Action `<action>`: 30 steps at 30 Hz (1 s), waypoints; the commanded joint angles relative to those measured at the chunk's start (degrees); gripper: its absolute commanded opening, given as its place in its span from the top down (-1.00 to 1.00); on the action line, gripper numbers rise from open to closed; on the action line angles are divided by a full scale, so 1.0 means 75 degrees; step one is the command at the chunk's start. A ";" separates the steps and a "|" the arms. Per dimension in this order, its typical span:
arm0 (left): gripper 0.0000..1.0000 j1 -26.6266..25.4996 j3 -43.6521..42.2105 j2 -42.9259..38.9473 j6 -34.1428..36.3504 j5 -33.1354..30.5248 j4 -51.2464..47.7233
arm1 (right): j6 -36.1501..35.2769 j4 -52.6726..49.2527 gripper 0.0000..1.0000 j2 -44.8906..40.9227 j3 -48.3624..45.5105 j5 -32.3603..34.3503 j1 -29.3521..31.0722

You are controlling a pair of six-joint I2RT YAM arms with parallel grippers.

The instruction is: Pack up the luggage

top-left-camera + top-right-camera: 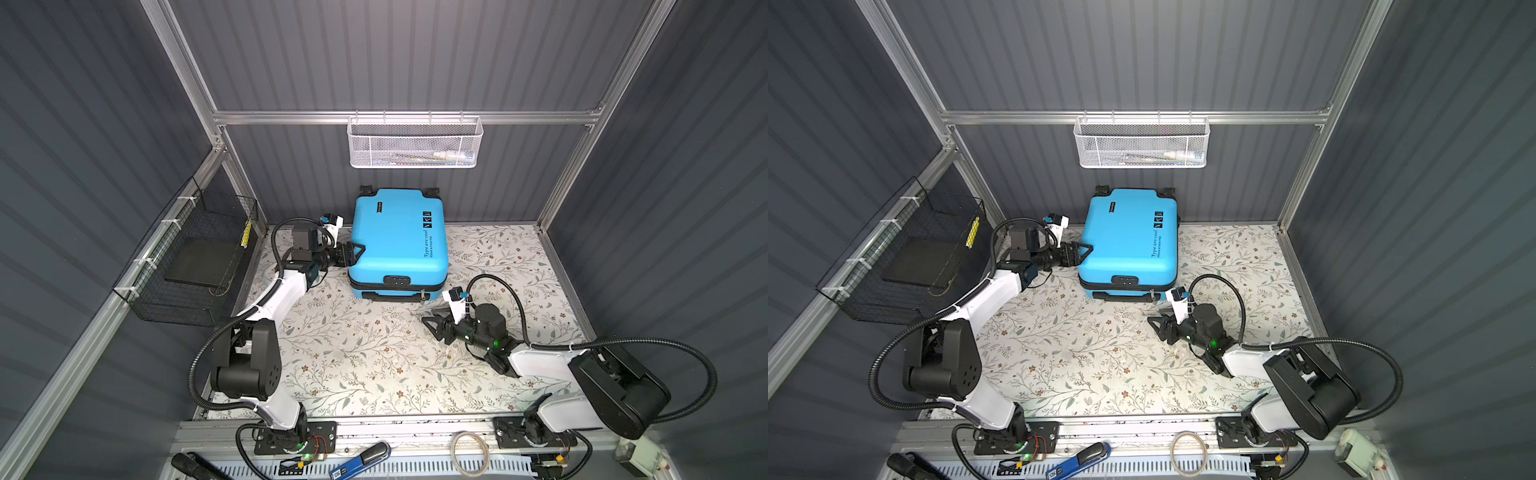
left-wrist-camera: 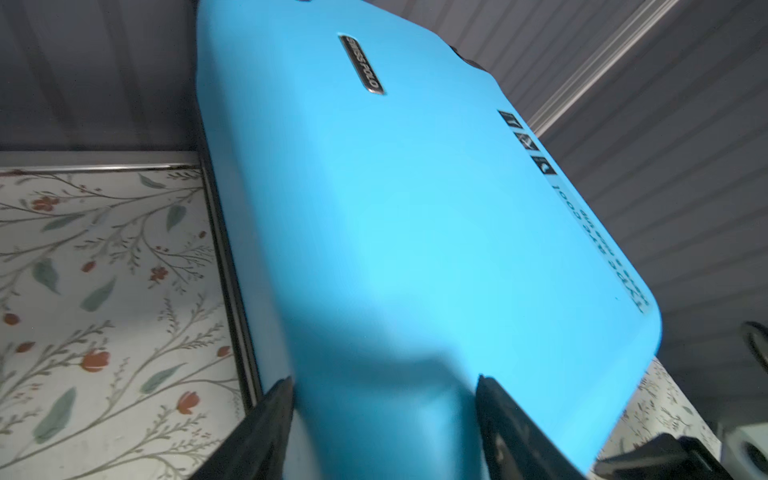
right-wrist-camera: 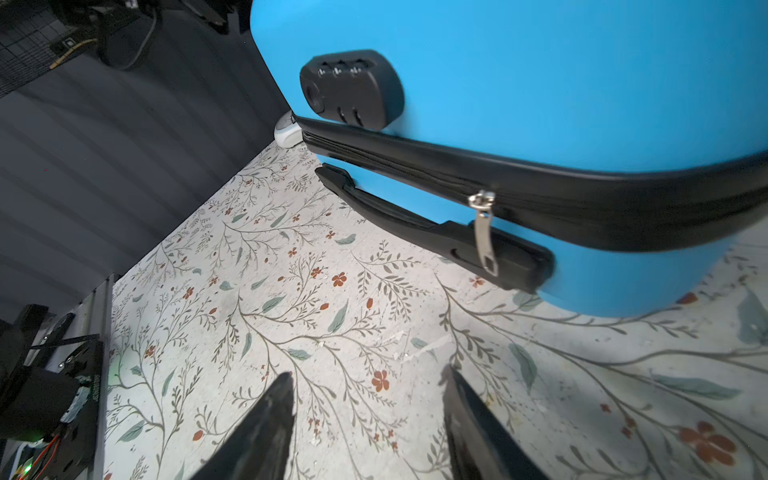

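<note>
The luggage point(image 1: 397, 241) point(image 1: 1127, 241) is a bright blue hard-shell suitcase lying flat and closed at the back middle of the floral table. Its black zipper band, combination lock point(image 3: 351, 87), side handle point(image 3: 436, 232) and hanging metal zipper pull point(image 3: 484, 232) face the front. My left gripper point(image 1: 353, 253) point(image 1: 1081, 252) point(image 2: 384, 380) sits at the case's left side, jaws wide apart with the blue shell point(image 2: 415, 208) between them. My right gripper point(image 1: 430, 320) point(image 1: 1156, 321) point(image 3: 368, 376) is open and holds nothing, low over the table just in front of the case's right front corner.
A white mesh basket point(image 1: 415, 143) hangs on the back rail above the case. On the left wall, a black wire basket point(image 1: 195, 257) holds a dark flat item. A blue-handled tool point(image 1: 361, 459) and a wire coil point(image 1: 469, 453) lie on the front rail.
</note>
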 commanded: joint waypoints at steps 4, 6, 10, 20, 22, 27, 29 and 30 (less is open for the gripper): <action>-0.41 -0.0813 -0.0684 -0.0473 -0.0454 0.0662 -0.0044 | 0.0118 0.1336 -0.22 0.0499 -0.0282 0.0919 -0.0446; -0.41 -0.0814 -0.0847 -0.0583 -0.0493 0.0510 0.0028 | 0.0399 0.1928 -0.23 0.0747 -0.0402 0.0658 -0.0882; -0.42 -0.0814 -0.1045 -0.0842 -0.0533 0.0161 0.0094 | 0.0314 0.1897 -0.24 0.0934 -0.0228 0.0215 -0.1258; -0.47 -0.0820 -0.1959 -0.1700 -0.1118 -0.1983 0.0887 | 0.0225 0.1776 -0.18 0.1429 0.0366 -0.0487 -0.1645; -0.47 -0.0820 -0.2043 -0.1749 -0.1188 -0.2152 0.0975 | 0.0236 0.1848 -0.15 0.1587 0.0494 -0.0479 -0.1645; -0.47 -0.0814 -0.2101 -0.1720 -0.1308 -0.2177 0.1119 | 0.0289 0.2158 -0.08 0.1994 0.0731 -0.0285 -0.1662; -0.47 -0.0814 -0.2132 -0.1697 -0.1370 -0.2161 0.1189 | 0.0295 0.2223 -0.06 0.2122 0.0813 -0.0275 -0.1671; -0.47 -0.0814 -0.2124 -0.1680 -0.1377 -0.2151 0.1209 | 0.0306 0.2247 -0.04 0.2206 0.0853 -0.0275 -0.1676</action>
